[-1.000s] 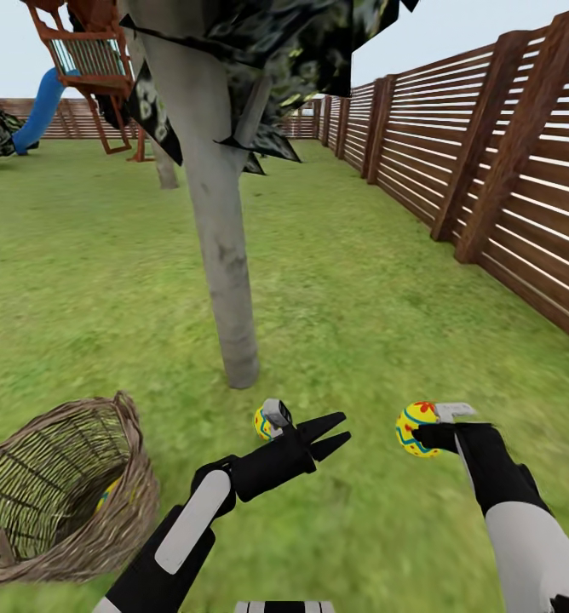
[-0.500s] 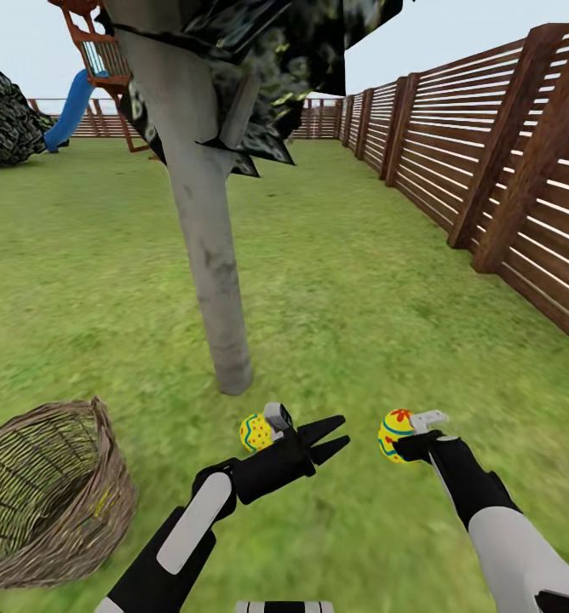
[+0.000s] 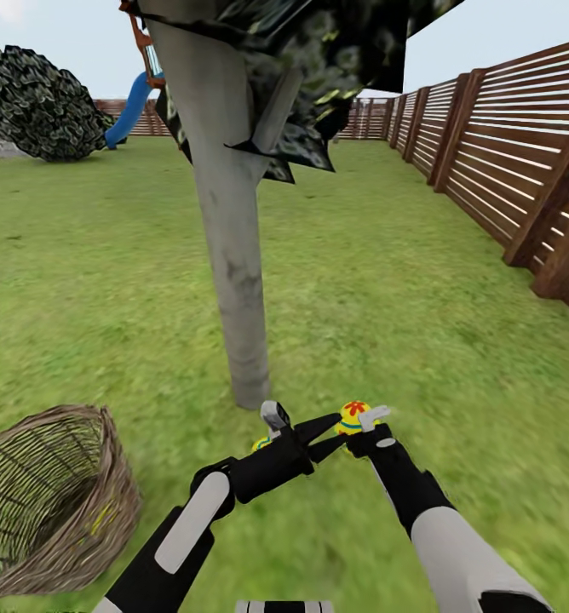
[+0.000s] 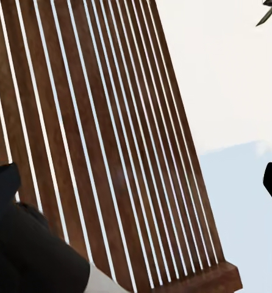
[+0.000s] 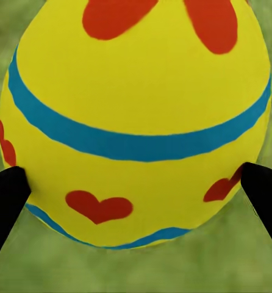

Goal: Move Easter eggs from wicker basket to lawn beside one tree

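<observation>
- Even, bright daylight is rendered throughout — no cast shadows are seen on the lawn [image 3: 387,281].
- The grass is smeared at the head view's lower edges.
- The egg [image 5: 136,122] is shown soft-edged and flatly lit at close range — no glare is seen.

Yellow painted egg [image 3: 351,418] clamped in right tool [image 3: 363,428], near pale-grey tree trunk [image 3: 233,255]; tan woven wicker basket [image 3: 50,502] well apart on mottled green lawn [image 3: 421,306].

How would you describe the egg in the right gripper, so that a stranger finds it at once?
Start at the pale-grey tree trunk in the middle of the lawn. Just in front of its foot, the right gripper holds a yellow egg between its black fingers. Unlike the other egg, half hidden behind the left gripper, it shows red hearts and a smooth blue band above a wavy one.
</observation>
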Robot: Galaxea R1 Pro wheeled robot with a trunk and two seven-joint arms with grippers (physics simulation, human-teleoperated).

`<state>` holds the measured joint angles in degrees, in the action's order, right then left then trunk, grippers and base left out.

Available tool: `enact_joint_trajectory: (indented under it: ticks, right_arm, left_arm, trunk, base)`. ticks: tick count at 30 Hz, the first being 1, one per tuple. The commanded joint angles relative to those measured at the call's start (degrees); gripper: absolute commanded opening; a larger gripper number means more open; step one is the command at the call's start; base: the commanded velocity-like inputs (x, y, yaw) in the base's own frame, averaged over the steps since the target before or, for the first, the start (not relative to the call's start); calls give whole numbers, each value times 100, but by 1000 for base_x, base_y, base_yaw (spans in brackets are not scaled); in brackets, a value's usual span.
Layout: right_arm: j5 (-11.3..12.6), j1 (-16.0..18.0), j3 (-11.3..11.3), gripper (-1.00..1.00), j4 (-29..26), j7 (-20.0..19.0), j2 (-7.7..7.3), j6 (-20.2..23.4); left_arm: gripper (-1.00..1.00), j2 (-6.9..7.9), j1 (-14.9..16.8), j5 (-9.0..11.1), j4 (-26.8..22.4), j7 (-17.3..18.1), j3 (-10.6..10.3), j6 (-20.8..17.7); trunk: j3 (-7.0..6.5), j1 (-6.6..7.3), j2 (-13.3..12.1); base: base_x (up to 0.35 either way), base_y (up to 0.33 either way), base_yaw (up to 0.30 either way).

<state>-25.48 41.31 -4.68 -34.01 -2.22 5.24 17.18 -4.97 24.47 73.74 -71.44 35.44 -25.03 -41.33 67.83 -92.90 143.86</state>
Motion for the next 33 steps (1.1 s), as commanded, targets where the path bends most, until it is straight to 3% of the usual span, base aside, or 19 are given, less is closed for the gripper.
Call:
enact_joint_trajectory:
  ticks: [1, 8, 15, 16, 23, 33]
  right_arm:
    - [-48, 0, 73, -100, -6, -24, 13, 22]
    - [-46, 0, 360, -100, 555, -24, 52, -261]
    - [-21, 0, 369, -100, 486, -24, 40, -313]
    - [5, 0, 355, -100, 449, -16, -6, -989]
    - [11, 83, 350, -100, 390, 22, 11, -1013]
    - [-29, 114, 363, -100, 719, 29, 29, -1000]
  left_arm:
    - [100, -7, 5, 35, 10, -2, -2, -35]
    - [100, -21, 3, 6, -4, -2, -17, -42]
    - [100, -24, 3, 0, 21, -2, -20, -38]
    - [100, -30, 4, -20, 27, -6, -25, -34]
    - [100, -55, 3, -18, -54, -10, -37, -33]
    - [100, -57, 5, -27, -43, -55, -37, -33]
  trunk:
    - [7, -1, 2]
    - [34, -1, 2]
    - [84, -6, 4]
    - [106, -9, 6]
    - [128, -11, 7]
    - [128, -11, 7]
  base:
    - [95, -32, 290]
    - [9, -3, 269]
    - [0, 0, 48]
    - [0, 0, 0]
    - [0, 0, 0]
    - [0, 0, 0]
